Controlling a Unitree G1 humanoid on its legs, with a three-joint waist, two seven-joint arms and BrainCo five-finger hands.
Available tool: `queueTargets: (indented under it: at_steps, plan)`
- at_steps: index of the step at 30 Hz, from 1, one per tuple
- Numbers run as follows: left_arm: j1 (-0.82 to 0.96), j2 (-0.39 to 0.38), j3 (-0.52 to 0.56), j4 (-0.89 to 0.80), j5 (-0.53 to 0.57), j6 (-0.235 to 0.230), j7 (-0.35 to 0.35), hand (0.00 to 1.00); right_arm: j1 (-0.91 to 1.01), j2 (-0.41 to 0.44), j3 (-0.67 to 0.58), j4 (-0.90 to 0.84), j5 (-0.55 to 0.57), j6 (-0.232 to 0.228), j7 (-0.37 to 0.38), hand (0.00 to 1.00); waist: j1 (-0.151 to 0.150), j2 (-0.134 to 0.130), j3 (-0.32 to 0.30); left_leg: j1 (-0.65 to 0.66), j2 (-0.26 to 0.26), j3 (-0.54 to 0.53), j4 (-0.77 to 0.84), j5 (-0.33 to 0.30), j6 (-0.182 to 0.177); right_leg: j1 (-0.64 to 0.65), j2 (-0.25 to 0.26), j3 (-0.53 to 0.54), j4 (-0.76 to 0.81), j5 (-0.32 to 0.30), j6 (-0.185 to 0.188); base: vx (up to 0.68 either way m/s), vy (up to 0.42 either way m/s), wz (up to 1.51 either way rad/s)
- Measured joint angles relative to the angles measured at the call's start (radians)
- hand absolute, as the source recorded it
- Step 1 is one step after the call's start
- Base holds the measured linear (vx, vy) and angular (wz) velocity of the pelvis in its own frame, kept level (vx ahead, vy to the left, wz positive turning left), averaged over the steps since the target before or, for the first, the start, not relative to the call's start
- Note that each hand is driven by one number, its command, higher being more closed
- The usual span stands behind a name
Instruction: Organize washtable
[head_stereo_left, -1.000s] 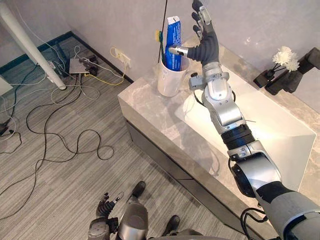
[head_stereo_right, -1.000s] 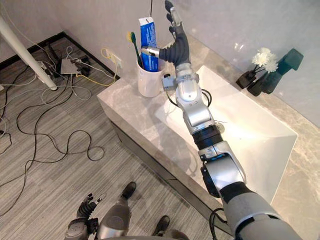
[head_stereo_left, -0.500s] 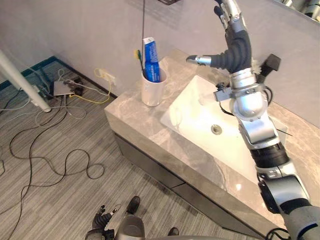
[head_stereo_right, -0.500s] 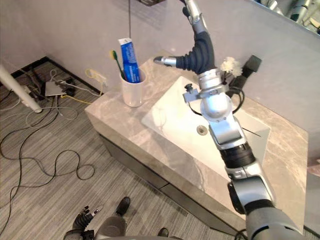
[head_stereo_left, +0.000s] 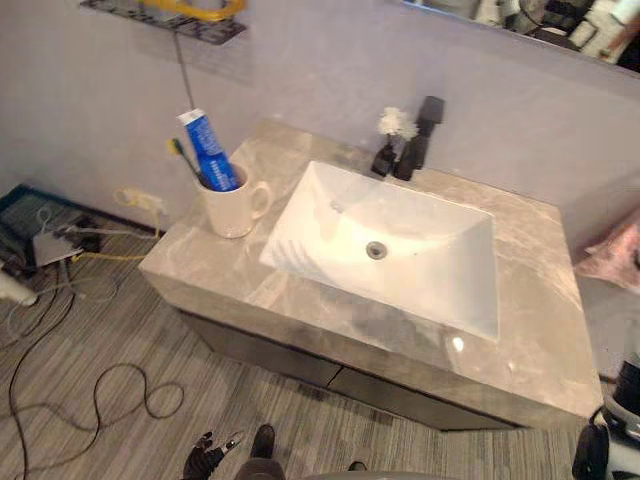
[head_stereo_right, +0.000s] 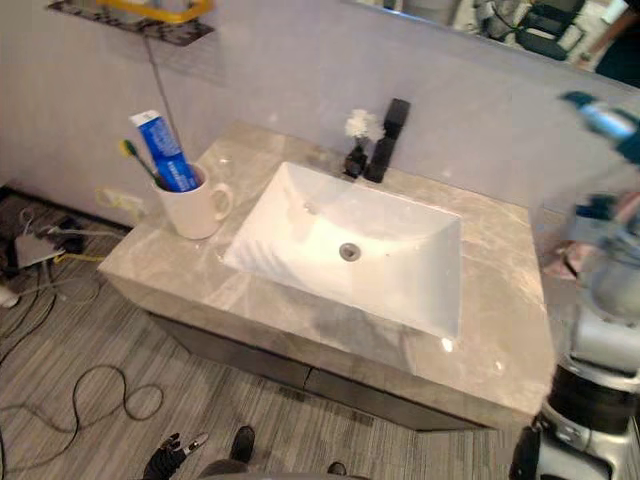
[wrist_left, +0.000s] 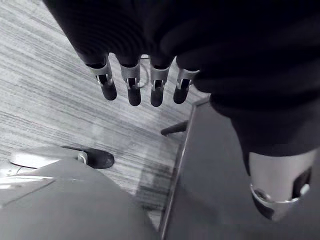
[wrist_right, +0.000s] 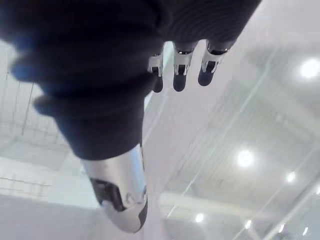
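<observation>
Two empty hands (wrist_left: 150, 35) (wrist_right: 95, 65), fingers (wrist_left: 132, 86) straight.

Countertop (head_stereo_left: 535, 290): veined grey stone, polished and faintly reflective. Basin (head_stereo_left: 430, 255): smooth, glossy white ceramic; tap (head_stereo_left: 425, 125): matt black. Floor (head_stereo_left: 90, 330): grey wood-grain planking, matt.

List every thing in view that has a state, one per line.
mug: upright on the counter
toothpaste: standing in the mug
toothbrush: standing in the mug, bristles up
sink: empty
faucet: no water running
flower vase: upright beside the faucet
left hand: open, holding nothing
right hand: open, holding nothing
</observation>
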Motion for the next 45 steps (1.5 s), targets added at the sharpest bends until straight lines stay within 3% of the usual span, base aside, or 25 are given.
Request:
queueTargets:
  at_steps: [3, 6, 9, 13, 17, 23, 27, 29, 35, 38, 45]
  plan:
    - [-0.001, -0.002, 0.000, 0.000, -0.001, -0.001, -0.010, 0.00, 0.103, 0.108, -0.051, 0.016, 0.008, 0.005, -0.035, 0.00, -0.026, 0.007, -0.018, 0.004, 0.005, 0.025, -0.001, -0.002, -0.002, -0.010, 0.002, 0.022, 0.000, -0.001, 0.001, -0.03, 0.000, -0.23]
    - [-0.009, -0.003, 0.000, -0.001, -0.001, -0.001, -0.019, 0.00, 0.208, 0.194, -0.060, 0.043, 0.004, 0.027, -0.053, 0.00, -0.028, 0.004, -0.021, 0.013, 0.009, 0.043, -0.001, -0.010, -0.007, -0.010, 0.002, 0.028, 0.000, 0.000, -0.001, -0.01, -0.002, -0.20]
    - [-0.021, -0.023, 0.006, -0.012, -0.002, -0.001, -0.019, 0.00, 0.343, 0.328, -0.044, 0.073, -0.014, 0.067, -0.057, 0.00, -0.027, 0.004, -0.029, 0.013, 0.010, 0.059, -0.001, -0.016, -0.007, -0.020, 0.001, 0.037, 0.010, -0.002, -0.001, 0.01, 0.000, -0.13]
    - [-0.020, -0.113, 0.064, -0.045, -0.006, -0.002, -0.019, 0.00, 0.495, 0.563, 0.010, 0.088, 0.010, 0.110, -0.077, 0.00, -0.026, 0.021, -0.042, 0.034, 0.012, 0.101, 0.005, -0.024, 0.003, -0.025, -0.003, 0.059, 0.022, 0.001, -0.003, 0.03, 0.005, -0.25]
    - [-0.024, -0.144, 0.073, -0.061, -0.020, -0.002, -0.015, 0.00, 0.535, 0.578, 0.087, 0.262, 0.127, 0.116, -0.113, 0.00, -0.026, 0.035, -0.047, 0.073, 0.029, 0.157, 0.004, -0.046, -0.003, -0.022, -0.008, 0.053, 0.044, 0.000, -0.002, 0.01, -0.008, -0.38]
    - [-0.041, -0.184, 0.037, -0.059, -0.069, -0.002, 0.006, 0.00, 0.590, 0.600, 0.210, 0.632, 0.282, 0.124, -0.087, 0.00, -0.019, 0.055, -0.046, 0.104, 0.042, 0.190, -0.001, -0.063, -0.012, -0.004, -0.004, 0.046, 0.052, -0.013, -0.005, 0.01, -0.009, -0.09]
    - [-0.050, -0.189, 0.017, -0.043, -0.088, -0.003, 0.011, 0.00, 0.591, 0.601, 0.225, 0.894, 0.349, 0.153, -0.018, 0.00, 0.000, 0.074, -0.042, 0.114, 0.043, 0.200, -0.001, -0.072, -0.015, 0.017, -0.008, 0.022, 0.050, -0.014, -0.004, 0.05, 0.001, -0.05]
    - [-0.065, -0.190, 0.005, -0.018, -0.087, -0.003, 0.012, 0.00, 0.589, 0.599, 0.233, 1.008, 0.361, 0.179, 0.052, 0.00, 0.006, 0.085, -0.041, 0.120, 0.041, 0.200, -0.001, -0.076, -0.014, 0.030, -0.008, 0.016, 0.041, -0.018, -0.002, 0.06, 0.003, 0.06]
    - [-0.088, -0.186, -0.002, 0.018, -0.075, -0.003, 0.009, 0.00, 0.578, 0.594, 0.270, 1.143, 0.367, 0.214, 0.153, 0.00, 0.014, 0.081, -0.039, 0.120, 0.030, 0.173, -0.001, -0.077, -0.015, 0.066, -0.016, -0.022, 0.015, -0.022, 0.004, 0.05, 0.002, 0.18]
    - [-0.105, -0.185, -0.004, 0.033, -0.073, -0.003, 0.007, 0.00, 0.564, 0.588, 0.309, 1.211, 0.365, 0.228, 0.172, 0.00, 0.031, 0.080, -0.035, 0.120, 0.027, 0.158, -0.001, -0.076, -0.014, 0.072, -0.018, -0.034, 0.012, -0.023, 0.006, 0.02, -0.001, 0.15]
    - [-0.128, -0.160, -0.021, 0.078, -0.068, -0.003, 0.004, 0.00, 0.502, 0.564, 0.333, 1.302, 0.347, 0.233, 0.177, 0.00, 0.027, 0.077, -0.024, 0.119, 0.024, 0.132, -0.001, -0.076, -0.014, 0.083, -0.018, -0.058, -0.001, -0.023, 0.006, -0.03, -0.009, 0.11]
